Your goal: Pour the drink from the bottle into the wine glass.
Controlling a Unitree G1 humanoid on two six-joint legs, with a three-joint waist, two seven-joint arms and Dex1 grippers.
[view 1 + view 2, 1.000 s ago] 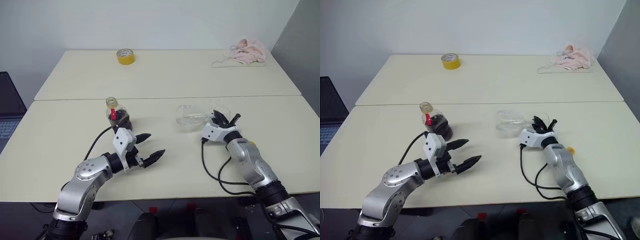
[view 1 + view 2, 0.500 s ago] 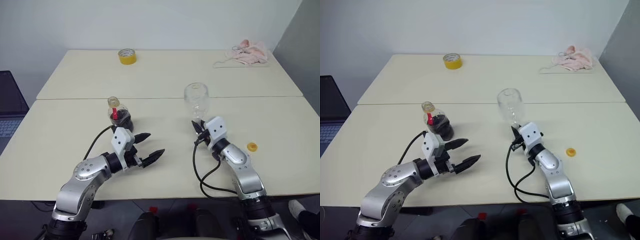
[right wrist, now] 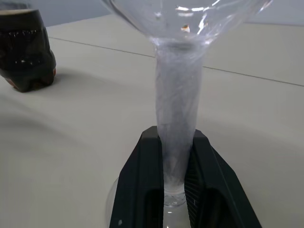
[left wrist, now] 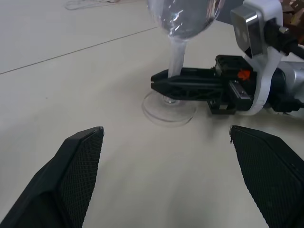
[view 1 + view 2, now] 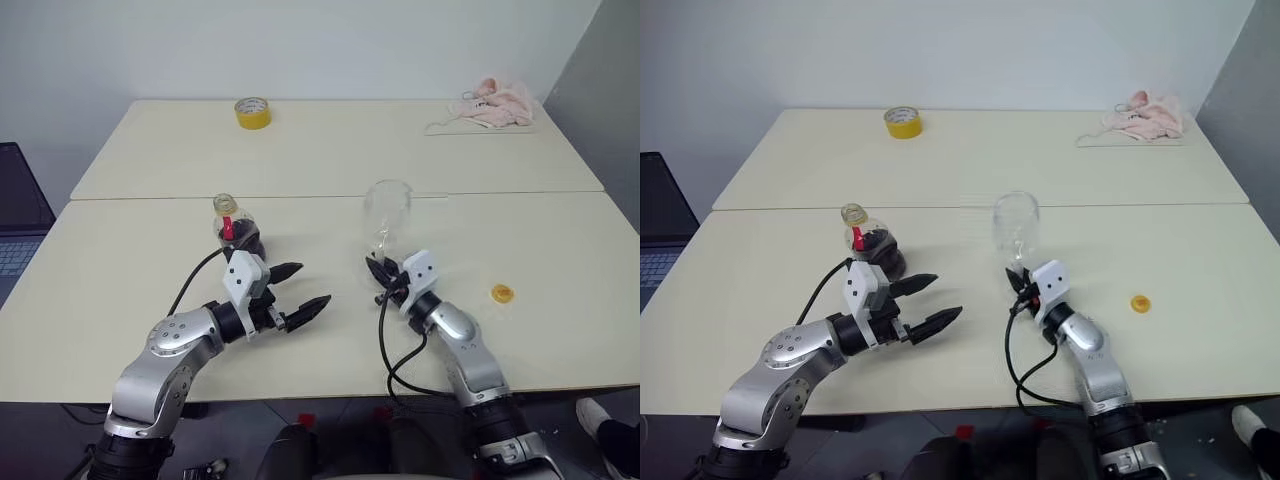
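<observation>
Fingers of the right gripper (image 5: 378, 276) clenched on the wine glass (image 5: 386, 215) stem, now stood upright mid-frame, foot seemingly on the worktop (image 5: 540, 330). Left gripper (image 5: 297, 290) open beside the uncapped bottle (image 5: 236, 228), so pouring's next.

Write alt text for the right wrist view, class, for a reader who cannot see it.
The right gripper is shut on the stem of the upright, empty wine glass, whose foot rests on the pale table. Beyond it, the base of the bottle stands on the table, holding the dark drink.
</observation>
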